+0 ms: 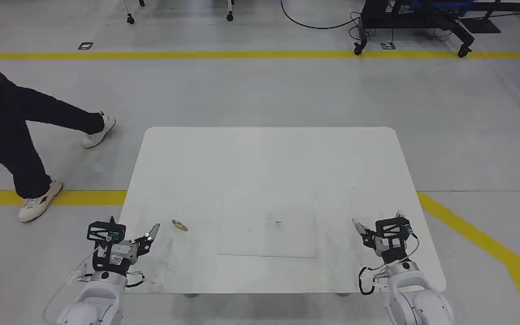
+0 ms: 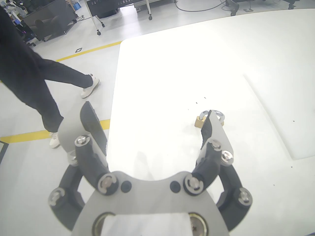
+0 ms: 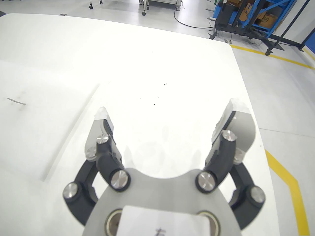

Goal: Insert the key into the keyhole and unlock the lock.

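— Where does the lock [image 2: 198, 122] lie?
— Near the table's [image 1: 268, 162] left front edge, half hidden behind the left gripper [image 2: 147, 110], which gapes wide and straddles that edge.
— And the key [image 3: 16, 101]?
— A thin sliver on the mat [image 1: 268, 240], hard to make out; the right gripper [image 3: 168, 108], also spread wide, sits over bare table near the right front corner

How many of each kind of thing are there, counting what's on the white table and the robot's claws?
Padlock: 1
Key: 1
White mat: 1
Grippers: 2 (left gripper, right gripper)
Total: 5
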